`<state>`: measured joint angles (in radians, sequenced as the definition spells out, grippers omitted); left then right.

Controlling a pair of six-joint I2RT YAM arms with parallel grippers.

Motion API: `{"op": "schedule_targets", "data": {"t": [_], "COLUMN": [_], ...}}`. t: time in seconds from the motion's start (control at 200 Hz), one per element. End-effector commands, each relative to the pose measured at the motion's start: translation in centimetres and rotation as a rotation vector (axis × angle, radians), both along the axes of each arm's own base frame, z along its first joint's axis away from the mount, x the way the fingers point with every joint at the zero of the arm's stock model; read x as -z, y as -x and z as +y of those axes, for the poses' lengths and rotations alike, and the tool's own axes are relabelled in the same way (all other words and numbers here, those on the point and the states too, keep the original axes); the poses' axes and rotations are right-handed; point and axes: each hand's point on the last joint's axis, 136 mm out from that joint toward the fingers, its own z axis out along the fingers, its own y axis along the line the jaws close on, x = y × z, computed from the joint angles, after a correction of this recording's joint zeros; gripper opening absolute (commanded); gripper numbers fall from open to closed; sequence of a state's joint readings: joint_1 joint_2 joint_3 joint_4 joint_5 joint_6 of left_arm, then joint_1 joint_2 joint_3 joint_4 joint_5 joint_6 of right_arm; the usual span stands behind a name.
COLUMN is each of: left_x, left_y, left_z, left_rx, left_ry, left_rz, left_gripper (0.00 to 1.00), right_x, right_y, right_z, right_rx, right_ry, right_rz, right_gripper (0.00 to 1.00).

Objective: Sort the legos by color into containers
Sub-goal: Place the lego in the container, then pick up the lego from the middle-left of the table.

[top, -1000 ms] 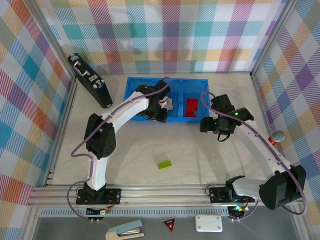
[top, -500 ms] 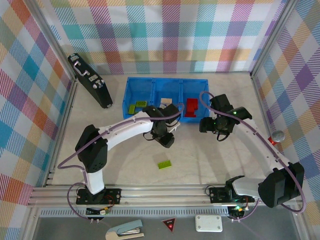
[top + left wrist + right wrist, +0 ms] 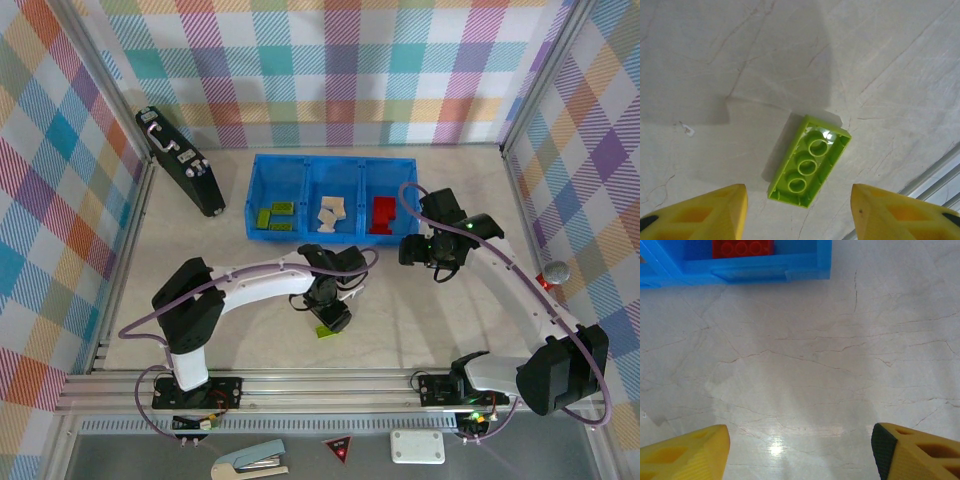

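Observation:
A lime green lego lies underside up on the table, a little ahead of my left gripper, which is open with the brick untouched. From above, the left gripper hovers over that brick. The blue tray has three containers: green legos in the left one, cream ones in the middle, red ones on the right. My right gripper stays open and empty just in front of the tray's right end. Its wrist view shows the open gripper, a red lego and the tray wall.
A black case with silver latches leans at the back left. An aluminium rail runs along the near edge, close in front of the loose green brick. Checked walls close in the table on three sides. A grey knob sits at the right wall.
My left arm swung from the tray's middle compartment back toward the near edge, stopping over the loose green brick, and its jaws opened wider. The right arm stayed still.

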<state>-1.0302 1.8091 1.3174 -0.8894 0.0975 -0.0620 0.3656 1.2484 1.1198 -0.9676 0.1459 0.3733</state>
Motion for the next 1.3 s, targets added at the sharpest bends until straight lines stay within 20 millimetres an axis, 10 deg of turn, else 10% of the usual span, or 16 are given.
{"op": "schedule_targets", "data": {"t": [0.0,0.455,1.295], "left_x": [0.8,4.7,4.4], "left_y": [0.9,2.1,2.6], "left_z": [-0.8,-0.2,1.5], "left_rx": [0.017,-0.003,-0.036], "left_ry": [0.014,-0.076,-0.135], "left_rz": [0.022,0.014,-0.071], "left_gripper": [0.61,0.63,0.33], "right_x": [-0.5,-0.6,-0.4], "right_y": [0.4,0.3,0.4], "right_z": [-0.4,-0.3,0.0], "right_rx": [-0.004,-0.007,-0.003], "right_ry": [0.016,0.011,-0.009], "right_rz": [0.002,0.003,0.006], "right_gripper": [0.76,0.76,0.76]}}
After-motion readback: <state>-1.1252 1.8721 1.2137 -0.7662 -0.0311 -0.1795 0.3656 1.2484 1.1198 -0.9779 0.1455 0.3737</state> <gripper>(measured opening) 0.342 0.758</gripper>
